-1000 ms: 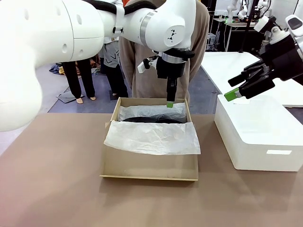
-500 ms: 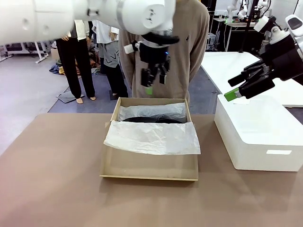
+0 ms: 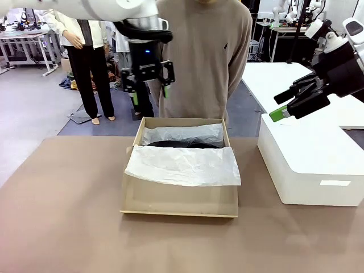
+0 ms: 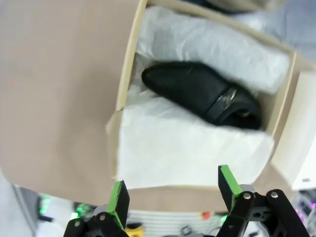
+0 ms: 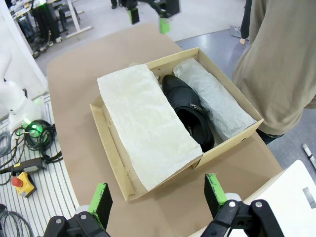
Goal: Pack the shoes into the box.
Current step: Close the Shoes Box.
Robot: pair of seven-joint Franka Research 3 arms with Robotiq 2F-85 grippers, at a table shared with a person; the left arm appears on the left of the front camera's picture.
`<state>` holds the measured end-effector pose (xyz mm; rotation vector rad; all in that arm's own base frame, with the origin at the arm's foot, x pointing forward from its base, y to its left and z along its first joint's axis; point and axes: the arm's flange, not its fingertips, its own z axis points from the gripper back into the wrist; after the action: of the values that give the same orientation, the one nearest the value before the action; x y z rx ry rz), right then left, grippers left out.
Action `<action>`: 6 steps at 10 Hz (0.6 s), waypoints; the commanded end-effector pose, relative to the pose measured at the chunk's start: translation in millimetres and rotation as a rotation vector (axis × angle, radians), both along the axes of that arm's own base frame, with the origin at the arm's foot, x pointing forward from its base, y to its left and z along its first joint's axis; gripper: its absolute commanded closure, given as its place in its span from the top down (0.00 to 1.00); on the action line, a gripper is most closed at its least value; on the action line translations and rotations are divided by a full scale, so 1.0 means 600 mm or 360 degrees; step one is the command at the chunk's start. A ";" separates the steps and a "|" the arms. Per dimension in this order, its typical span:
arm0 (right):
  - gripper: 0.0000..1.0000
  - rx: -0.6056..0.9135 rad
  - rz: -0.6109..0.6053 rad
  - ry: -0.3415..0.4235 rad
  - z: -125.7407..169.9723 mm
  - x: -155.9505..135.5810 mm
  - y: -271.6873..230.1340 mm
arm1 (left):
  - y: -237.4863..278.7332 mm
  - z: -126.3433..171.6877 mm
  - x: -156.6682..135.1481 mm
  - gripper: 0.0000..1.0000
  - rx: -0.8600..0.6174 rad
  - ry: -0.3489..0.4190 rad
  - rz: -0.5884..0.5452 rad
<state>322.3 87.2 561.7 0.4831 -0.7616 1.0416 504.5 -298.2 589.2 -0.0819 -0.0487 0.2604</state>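
Left gripper (image 3: 151, 91) of mine hangs wide and empty above the far left corner of the box (image 3: 179, 200), which stands on the tabletop (image 3: 68, 216). Inside it a black shoe lies between sheets of white tissue paper (image 3: 182, 166). My right gripper (image 3: 281, 106), also wide and empty, hovers over the white box (image 3: 310, 165).
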 end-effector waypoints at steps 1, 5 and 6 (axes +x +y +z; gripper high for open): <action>1.00 0.0036 0.0038 -0.0026 0.001 0.007 0.000 | 0.078 -0.014 -0.038 0.94 0.0046 0.0024 -0.0302; 1.00 0.0036 0.0038 -0.0026 0.001 0.007 0.000 | 0.094 -0.001 -0.030 0.94 0.0067 0.0012 -0.0377; 1.00 0.0036 0.0038 -0.0026 0.001 0.007 0.000 | 0.094 -0.001 -0.030 0.94 0.0067 0.0012 -0.0377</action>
<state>322.3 87.3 561.7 0.4828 -0.7613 1.0419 484.9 -235.5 586.1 -0.0470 -0.0454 0.0089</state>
